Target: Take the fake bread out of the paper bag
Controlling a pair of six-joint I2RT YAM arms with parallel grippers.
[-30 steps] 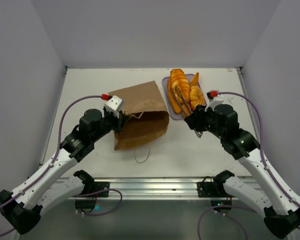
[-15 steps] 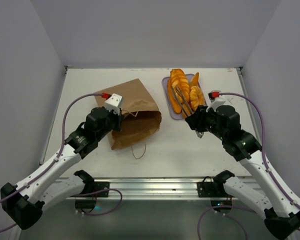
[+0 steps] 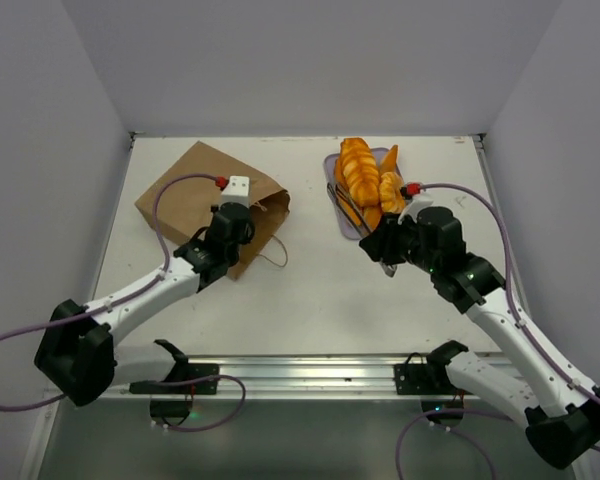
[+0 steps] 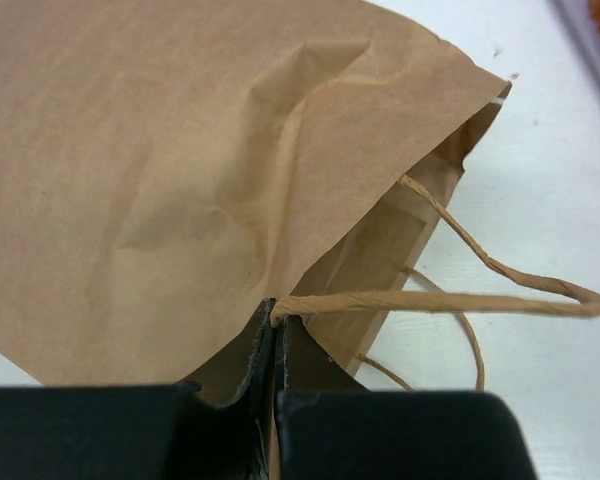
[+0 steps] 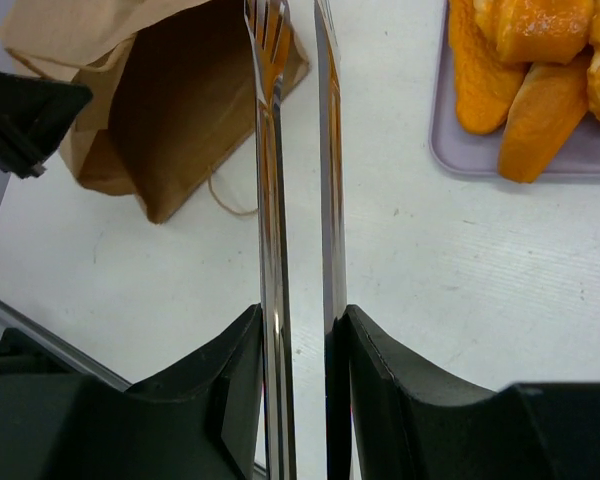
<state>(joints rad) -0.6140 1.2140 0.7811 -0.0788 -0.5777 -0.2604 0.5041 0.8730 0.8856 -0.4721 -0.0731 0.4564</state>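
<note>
The brown paper bag [image 3: 195,195] lies flat at the left of the table, its mouth toward the right. My left gripper [image 3: 246,226] is shut on the bag's mouth edge where a string handle [image 4: 460,300] is fixed; the wrist view shows the jaws [image 4: 277,340] pinching the paper [image 4: 180,170]. Several orange bread pieces [image 3: 365,175] lie piled on the lavender tray [image 3: 332,172]. My right gripper [image 3: 382,246] holds metal tongs [image 5: 270,150] and hangs near the tray's near end. The right wrist view shows the bag's mouth [image 5: 180,110] with no bread showing inside.
The bag's loose string handle [image 3: 273,258] lies on the white table. The tray with its bread [image 5: 525,60] sits at the back right near the wall. Grey walls enclose the table on three sides.
My left gripper has dragged the bag to the far left, turning and flattening it. My right gripper with the tongs has shifted slightly left.
</note>
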